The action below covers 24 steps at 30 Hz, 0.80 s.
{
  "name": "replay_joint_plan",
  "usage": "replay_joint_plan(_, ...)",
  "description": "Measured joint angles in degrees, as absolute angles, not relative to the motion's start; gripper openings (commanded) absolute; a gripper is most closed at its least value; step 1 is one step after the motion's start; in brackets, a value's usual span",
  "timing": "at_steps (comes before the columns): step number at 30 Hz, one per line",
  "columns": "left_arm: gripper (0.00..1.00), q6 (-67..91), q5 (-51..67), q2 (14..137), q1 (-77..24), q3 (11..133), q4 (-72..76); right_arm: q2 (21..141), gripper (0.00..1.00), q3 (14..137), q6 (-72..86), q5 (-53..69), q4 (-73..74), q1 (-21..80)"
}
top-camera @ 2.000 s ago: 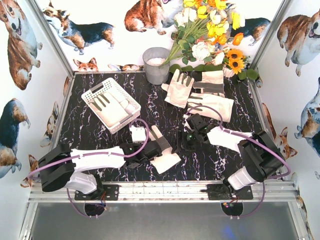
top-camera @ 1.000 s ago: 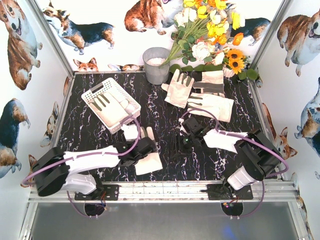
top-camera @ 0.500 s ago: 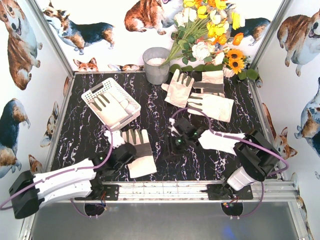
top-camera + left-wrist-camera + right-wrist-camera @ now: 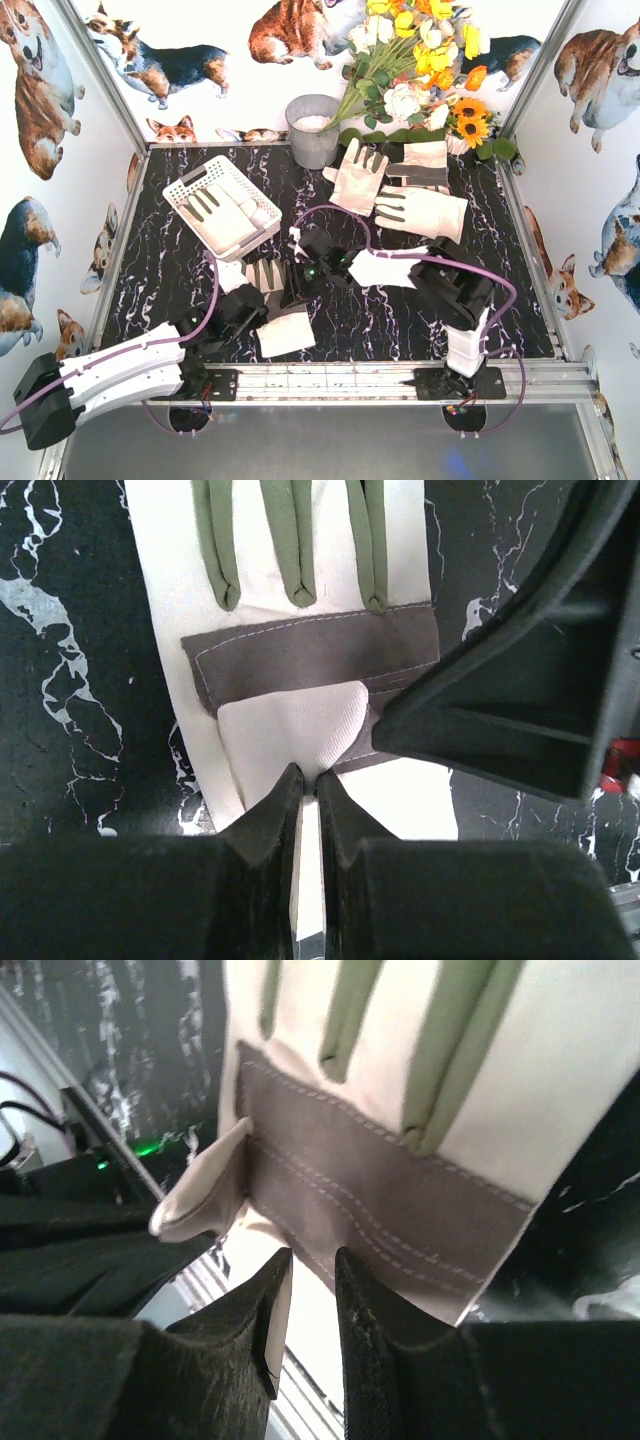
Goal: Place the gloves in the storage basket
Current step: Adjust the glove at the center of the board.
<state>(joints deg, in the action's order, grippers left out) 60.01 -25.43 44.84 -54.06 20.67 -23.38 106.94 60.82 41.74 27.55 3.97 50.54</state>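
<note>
The glove (image 4: 300,660), judged soft and light, bunched where the left claw (image 4: 308,780) clamped its cuff; the right claw (image 4: 312,1256) stood slightly apart.

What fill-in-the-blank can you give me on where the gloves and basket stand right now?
1. The left gripper and right gripper are both at the same ____, the one lying alone at the front.
2. ____ more gloves lie loose at the back right, by the flowers.
3. The storage basket sits back ____ and already holds gloves.
Missing words: glove; three; left.
</note>
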Motion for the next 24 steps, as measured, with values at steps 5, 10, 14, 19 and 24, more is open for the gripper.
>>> replay_joint_plan(5, 0.0, 58.2, -24.2, 46.3, -52.9, 20.7, -21.8, 110.2, 0.27, 62.1, 41.7, 24.4, 4.8, 50.5)
replay_joint_plan(10, 0.0, 57.0, -23.4, 48.0, -50.6, 21.4, -20.1, 110.3, 0.27, 63.2, 40.7, 21.1, 6.5, 50.4)
replay_joint_plan(14, 0.0, 56.5, -23.3, 50.0, -49.0, 22.7, -19.6, 108.8, 0.27, 61.6, 40.9, 19.2, 6.9, 49.6)
replay_joint_plan(19, 0.0, 59.4, -25.3, 51.3, -48.2, 23.3, -20.9, 104.6, 0.28, 56.8, 42.0, 17.0, 7.2, 47.0)
replay_joint_plan(24, 0.0, 65.9, -26.5, 51.4, -47.8, 23.2, -24.4, 104.2, 0.28, 56.4, 42.5, 16.3, 7.0, 46.8)
